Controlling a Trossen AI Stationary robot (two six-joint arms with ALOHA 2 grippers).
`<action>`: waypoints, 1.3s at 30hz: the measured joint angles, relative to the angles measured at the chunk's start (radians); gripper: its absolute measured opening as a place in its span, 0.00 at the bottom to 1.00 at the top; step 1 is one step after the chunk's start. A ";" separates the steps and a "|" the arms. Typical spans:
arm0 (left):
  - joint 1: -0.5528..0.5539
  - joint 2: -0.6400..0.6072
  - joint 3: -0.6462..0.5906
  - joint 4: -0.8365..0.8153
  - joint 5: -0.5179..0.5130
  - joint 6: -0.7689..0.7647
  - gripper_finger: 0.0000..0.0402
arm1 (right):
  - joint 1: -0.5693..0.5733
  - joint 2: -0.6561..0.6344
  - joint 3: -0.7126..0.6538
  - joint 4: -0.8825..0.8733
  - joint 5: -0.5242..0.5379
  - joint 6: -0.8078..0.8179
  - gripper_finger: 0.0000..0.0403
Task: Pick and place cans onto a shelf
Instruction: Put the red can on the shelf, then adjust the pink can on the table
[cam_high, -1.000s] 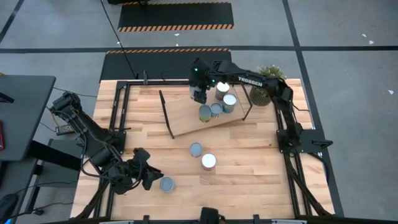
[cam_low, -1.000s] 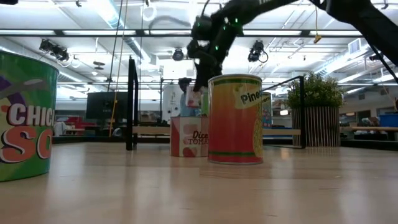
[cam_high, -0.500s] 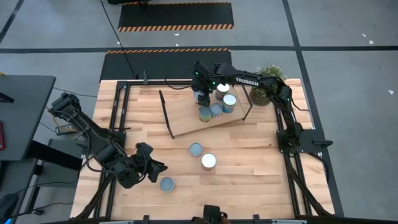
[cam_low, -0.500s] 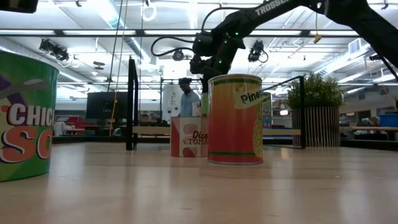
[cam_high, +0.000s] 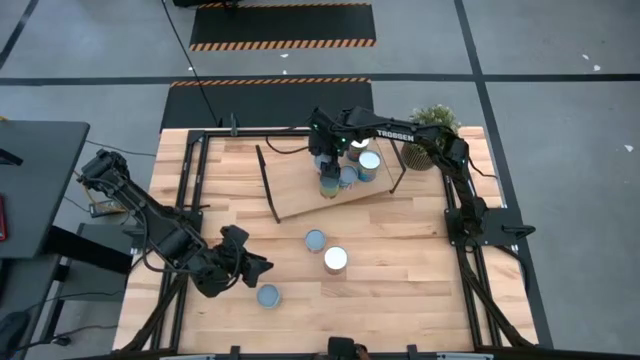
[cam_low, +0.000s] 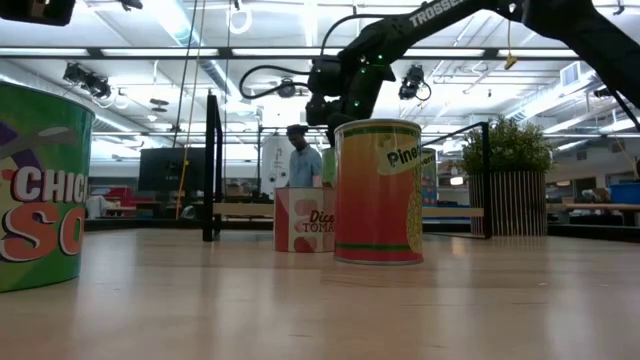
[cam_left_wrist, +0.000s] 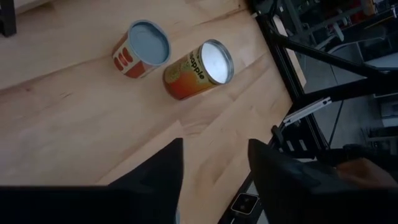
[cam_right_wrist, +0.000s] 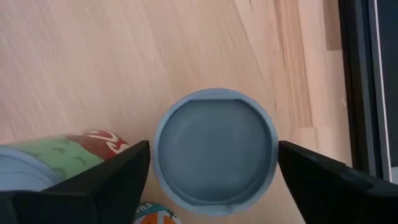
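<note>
In the right wrist view a can with a pale-blue top (cam_right_wrist: 214, 152) stands upright on the light wooden shelf (cam_right_wrist: 124, 50). My right gripper (cam_right_wrist: 214, 144) is open above it, pointing steeply down, one finger on either side and a narrow gap at each. A green-labelled can (cam_right_wrist: 62, 152) stands beside it. In the high view the right gripper (cam_high: 325, 162) is over the shelf (cam_high: 300, 190), next to four other cans (cam_high: 348, 176). My left gripper (cam_left_wrist: 214, 165) is open with nothing between its fingers, hovering near the table's near left corner (cam_high: 252, 268), by a lone can (cam_high: 268, 296).
Two cans stand mid-table: a red-and-white one (cam_high: 315, 240) and an orange pineapple one (cam_high: 335, 259). The shelf has black frame ends (cam_high: 268, 185). A potted plant (cam_high: 430, 140) stands at the far right corner. Bare wood lies between shelf and loose cans.
My right gripper has sunk toward the shelf with the can, which now stands on the board. My left gripper has swung a little toward the table's right edge, away from the near left corner.
</note>
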 joint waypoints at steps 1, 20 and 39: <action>0.000 0.000 0.000 0.000 0.000 0.000 0.49 | 0.001 0.000 0.000 -0.003 0.001 0.001 0.90; 0.000 0.000 0.000 -0.004 0.052 0.031 0.51 | 0.010 -0.021 0.141 -0.067 0.057 0.029 0.92; 0.000 0.000 0.000 -0.017 0.050 0.064 0.50 | 0.195 -0.016 0.125 0.028 0.194 -0.031 0.91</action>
